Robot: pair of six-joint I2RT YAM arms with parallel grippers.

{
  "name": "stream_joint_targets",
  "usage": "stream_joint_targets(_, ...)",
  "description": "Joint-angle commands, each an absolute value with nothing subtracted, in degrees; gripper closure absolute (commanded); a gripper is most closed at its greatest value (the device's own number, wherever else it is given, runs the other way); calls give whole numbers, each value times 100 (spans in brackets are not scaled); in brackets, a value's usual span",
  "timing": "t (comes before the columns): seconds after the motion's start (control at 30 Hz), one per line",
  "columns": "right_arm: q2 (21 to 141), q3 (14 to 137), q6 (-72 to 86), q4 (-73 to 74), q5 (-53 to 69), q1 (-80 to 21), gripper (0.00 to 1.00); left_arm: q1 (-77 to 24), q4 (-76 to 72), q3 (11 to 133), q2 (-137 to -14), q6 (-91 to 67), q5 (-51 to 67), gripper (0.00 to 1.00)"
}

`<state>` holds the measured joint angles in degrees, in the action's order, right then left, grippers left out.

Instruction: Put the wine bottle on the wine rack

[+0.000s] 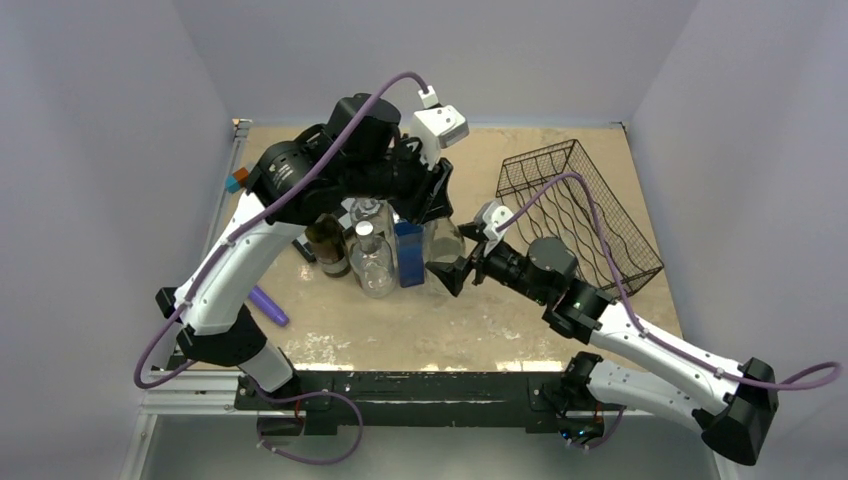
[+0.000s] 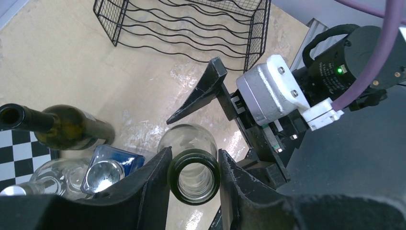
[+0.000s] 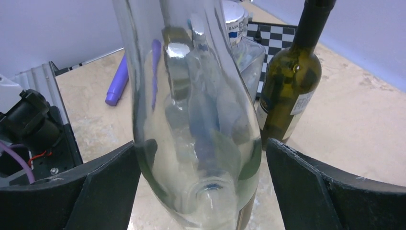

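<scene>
Lowest in the top view, your right gripper (image 3: pixel 206 143) has its jaws spread as wide as they go, one on each side of the belly of the clear, green-tinted glass wine bottle (image 3: pixel 191 96), and it grips nothing. Closing off-centre would shove the bottle sideways rather than seat it, and smooth curved glass gives the pads little to bite on. At the bottom centre of the left wrist view, your left gripper (image 2: pixel 195 163) is pinched nearly closed on the bottle's green rim and holds it by the mouth alone. That narrow hold lets the heavy body swing or slide through if you tilt it before the right side supports it. You cannot tell whether the base is off the tan tabletop (image 1: pixel 350 320). Just left of the bottle in the top view stands a blue box-shaped container (image 1: pixel 409 255), then clear glass bottles (image 1: pixel 372 262) and a dark olive glass bottle (image 3: pixel 287 81), all packed close. A wide swing would topple them. The black wire wine rack (image 1: pixel 545 175) sits well apart at upper right, past the right arm, so the carry crosses that arm and its purple cable (image 1: pixel 590 200), which could snag.
</scene>
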<state>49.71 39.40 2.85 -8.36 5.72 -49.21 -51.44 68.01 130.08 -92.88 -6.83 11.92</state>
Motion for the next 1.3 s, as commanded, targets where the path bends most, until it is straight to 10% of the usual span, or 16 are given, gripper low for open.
stream_joint_targets(0.0, 5272, 3753, 27, -1786, 18, -5194, 1, -5167, 6030, 13493, -8642, -1001, 1555, 100)
stream_joint_targets(0.6, 5933, 3486, -281, -2867, -1492, -5651, 3, -5165, 5944, 13614, -8217, -1154, 1860, 100)
stream_joint_targets(0.9, 5661, 4068, -1392, -2509, -2209, -5669, 97, -5159, 5765, 13347, -7869, -1187, 1870, 100)
stream_joint_targets(0.97, 5584, 4166, -1805, -2545, -2273, -5669, 100, -5159, 5704, 13168, -7726, -1183, 1802, 100)
stream_joint_targets(1.27, 5206, 4741, -3581, -2833, -2547, -5754, 100, -5159, 5098, 12375, -7141, -1160, 1351, 30)
